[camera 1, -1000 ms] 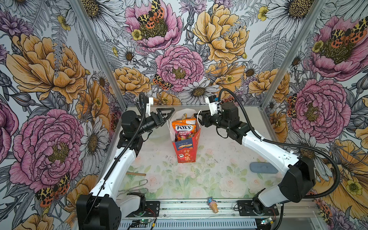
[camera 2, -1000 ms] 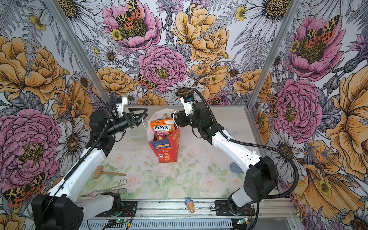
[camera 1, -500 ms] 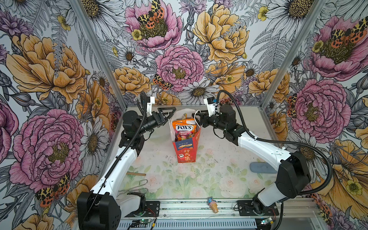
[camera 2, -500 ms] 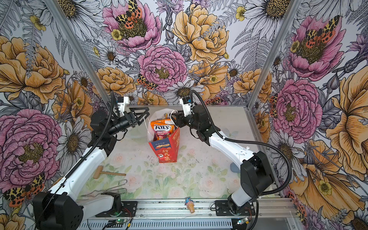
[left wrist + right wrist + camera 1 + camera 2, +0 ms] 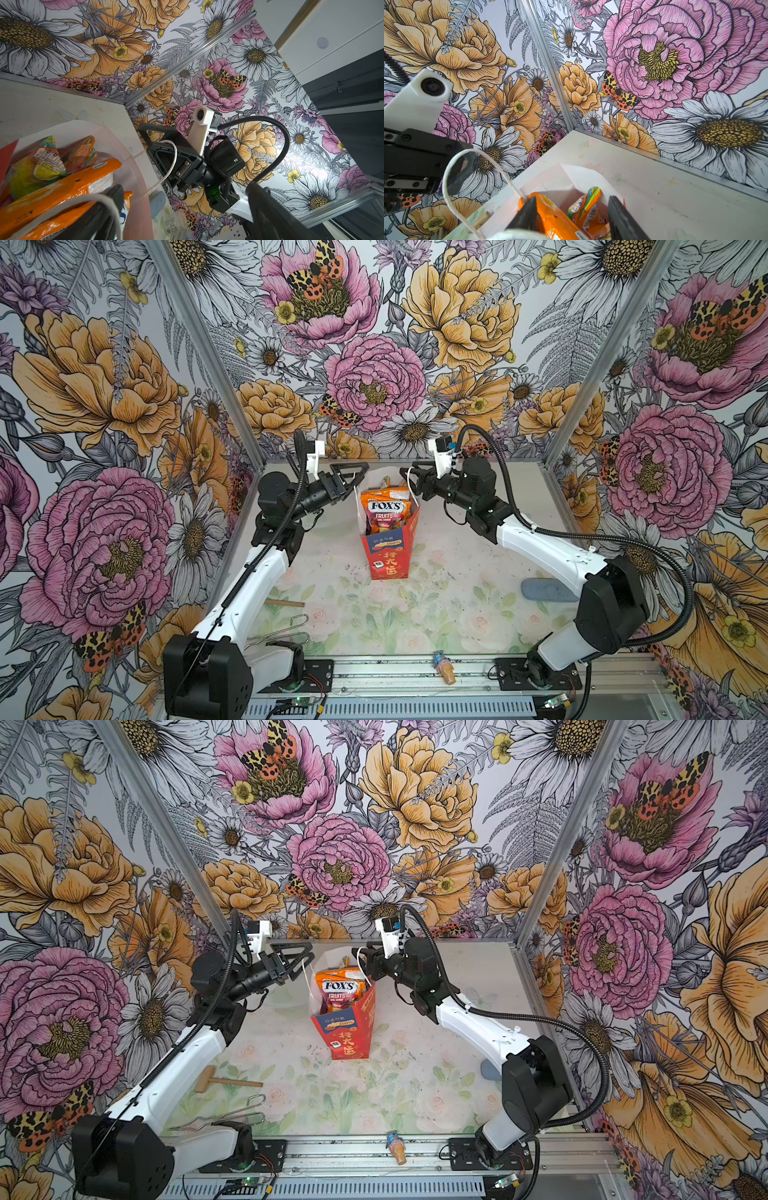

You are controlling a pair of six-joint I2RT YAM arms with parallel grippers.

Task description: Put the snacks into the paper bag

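Plainly, the paper bag stood upright on the table, toward the back and about midway between the two arms, its red lower part facing the camera in both top views. The snacks were inside it: the orange FOX'S packet stuck up out of the mouth, and the left wrist view showed a yellow-green packet tucked in behind it. The left gripper hung just beside the bag's upper left rim, its jaws spread wide with nothing between them. One string handle arched up close against it, and in its own wrist view the cord lay across one of its fingers. The right gripper sat at the opposite rim, jaws partly apart with the bag's mouth visible through the gap and nothing clamped that could be seen. The other string handle looped over its near finger. Well apart from the bag, near the front left, lay a wooden mallet and wire tongs. A blue-grey pad lay by the right arm, and a small ice-cream-cone toy rested on the front rail.
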